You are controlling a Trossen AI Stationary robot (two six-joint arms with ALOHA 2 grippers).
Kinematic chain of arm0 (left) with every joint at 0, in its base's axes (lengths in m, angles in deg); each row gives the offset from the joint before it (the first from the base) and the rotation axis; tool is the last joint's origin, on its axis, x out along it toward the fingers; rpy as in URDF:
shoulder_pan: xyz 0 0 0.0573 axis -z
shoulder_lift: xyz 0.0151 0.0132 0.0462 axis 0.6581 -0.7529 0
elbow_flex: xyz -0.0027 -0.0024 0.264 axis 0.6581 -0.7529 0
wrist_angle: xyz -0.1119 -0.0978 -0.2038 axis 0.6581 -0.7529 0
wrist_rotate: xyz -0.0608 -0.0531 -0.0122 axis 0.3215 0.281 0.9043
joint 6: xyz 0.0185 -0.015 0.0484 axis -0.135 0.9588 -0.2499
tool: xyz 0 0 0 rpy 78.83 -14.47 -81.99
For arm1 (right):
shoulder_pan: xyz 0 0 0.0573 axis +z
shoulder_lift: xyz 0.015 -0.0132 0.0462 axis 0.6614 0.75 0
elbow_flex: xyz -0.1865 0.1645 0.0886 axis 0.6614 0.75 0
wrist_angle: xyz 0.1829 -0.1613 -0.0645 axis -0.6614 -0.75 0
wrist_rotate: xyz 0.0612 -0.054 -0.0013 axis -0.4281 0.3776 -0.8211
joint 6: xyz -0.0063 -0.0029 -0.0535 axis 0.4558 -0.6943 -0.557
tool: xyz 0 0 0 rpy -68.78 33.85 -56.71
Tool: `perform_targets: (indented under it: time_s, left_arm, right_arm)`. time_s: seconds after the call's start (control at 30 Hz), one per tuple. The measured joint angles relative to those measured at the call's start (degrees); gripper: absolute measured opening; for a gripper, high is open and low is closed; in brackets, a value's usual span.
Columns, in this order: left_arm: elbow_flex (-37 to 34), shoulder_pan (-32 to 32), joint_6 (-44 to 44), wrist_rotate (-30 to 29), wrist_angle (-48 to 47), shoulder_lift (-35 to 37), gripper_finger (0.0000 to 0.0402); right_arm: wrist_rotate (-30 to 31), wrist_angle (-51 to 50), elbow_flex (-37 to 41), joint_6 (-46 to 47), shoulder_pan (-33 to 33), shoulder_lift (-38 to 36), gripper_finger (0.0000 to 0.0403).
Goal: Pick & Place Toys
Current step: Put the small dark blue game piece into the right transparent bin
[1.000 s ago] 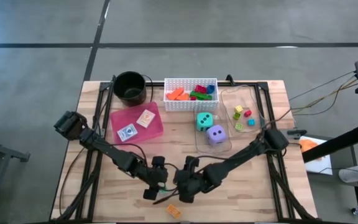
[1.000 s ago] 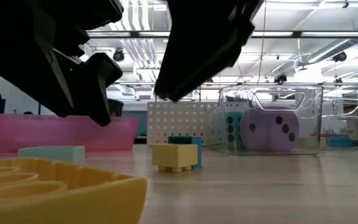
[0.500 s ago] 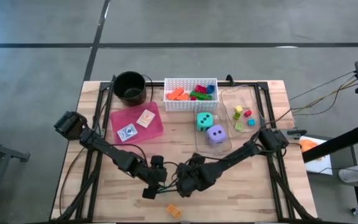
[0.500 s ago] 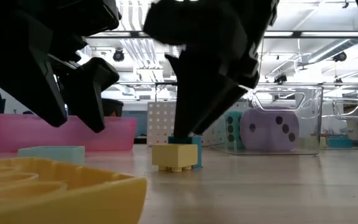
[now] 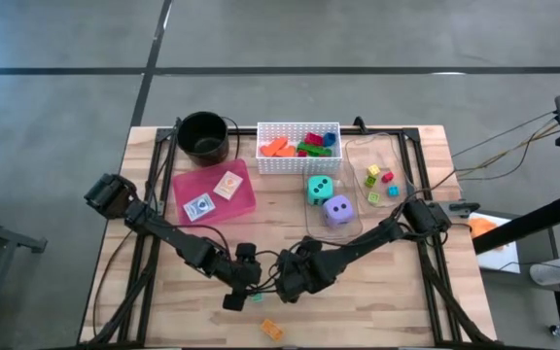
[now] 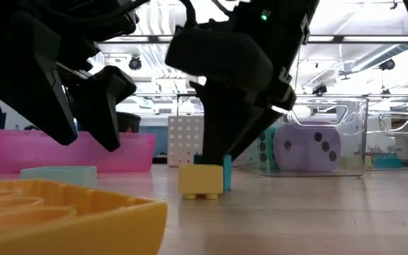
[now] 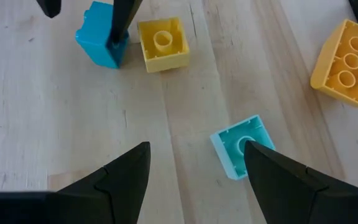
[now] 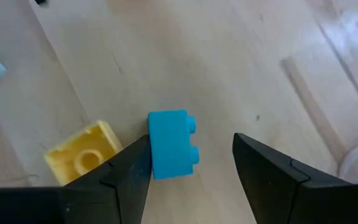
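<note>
Down near the front edge of the wooden slatted tabletop [image 5: 397, 311], both dark arms reach toward its middle. The right gripper [image 8: 188, 163] has its jaws spread and released, one finger on each side of a small bright blue plastic block [image 8: 170, 144] lying on the wood; one finger [image 8: 129, 174] is at the block's side, the other stands clear of it, and nothing is grasped. Just beside that block sits a small yellow plastic block lying upside down, with one round tube in its hollow underside. The left gripper [image 7: 194, 171] hovers near them with its jaws also apart and empty, above a pale turquoise upside-down block [image 7: 242, 146]. Closer to the front edge lies a longer orange-yellow block with a row of round tubes in its upturned underside.

Toward the back edge, a white perforated basket [image 5: 298, 126] holds orange, red, green and blue pieces. A round black pot [image 5: 203, 137] stands near the back left corner, with a pink flat tray [image 5: 246, 194] in front of it carrying two small cards [image 5: 214, 195]. Right of centre, a clear plastic bin [image 6: 353, 138] holds a teal die with black dots [image 5: 320, 189] and a purple die with black dots [image 5: 337, 209]. A second clear container [image 5: 402, 165] by the right edge holds several tiny coloured dice [image 5: 381, 184].
</note>
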Motion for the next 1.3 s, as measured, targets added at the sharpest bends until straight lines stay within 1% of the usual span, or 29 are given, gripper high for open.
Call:
perform_targets:
  time_s: [0.2,0.27,0.37,0.57,0.67,0.77,0.93,1.0,1.1,1.3]
  left_arm:
    - [0.0,0.0,0.0,0.0,0.0,0.0,0.0264]
    - [0.0,0.0,0.0,0.0,0.1,0.0,0.0264]
    - [0.0,0.0,0.0,0.0,0.2,0.0,0.0264]
    - [0.0,0.0,0.0,0.0,0.2,0.0,0.0264]
    - [0.0,0.0,0.0,0.0,0.2,0.0,0.0264]
    - [0.0,0.0,0.0,0.0,0.2,0.0,0.0264]
    - [0.0,0.0,0.0,0.0,0.2,0.0,0.0264]
    - [0.0,0.0,0.0,0.0,0.2,0.0,0.0264]
    - [0.0,0.0,0.0,0.0,0.2,0.0,0.0264]
    - [0.0,0.0,0.0,0.0,0.2,0.0,0.0264]
  right_arm:
    - [-1.3,1.5,1.7,1.2,0.0,0.0,0.0223]
    - [-1.3,1.7,1.7,1.2,0.0,0.0,0.0216]
    - [-1.3,1.8,1.7,1.0,-0.2,0.0,0.0188]
    - [-1.3,1.9,1.7,0.6,-0.3,0.0,0.0111]
    - [-1.3,2.0,1.7,-0.2,-0.3,0.0,0.0089]
    - [-1.3,2.1,1.7,-0.9,-0.3,0.0,0.0091]
    - [-1.4,2.2,1.7,-1.2,-0.3,0.0,0.0130]
    - [-1.3,2.3,1.7,-1.8,-0.3,0.0,0.0135]
    - [-1.3,2.3,1.7,-1.8,-0.3,0.0,0.0128]
    - [-1.3,2.6,1.7,-2.0,-0.4,0.0,0.0091]
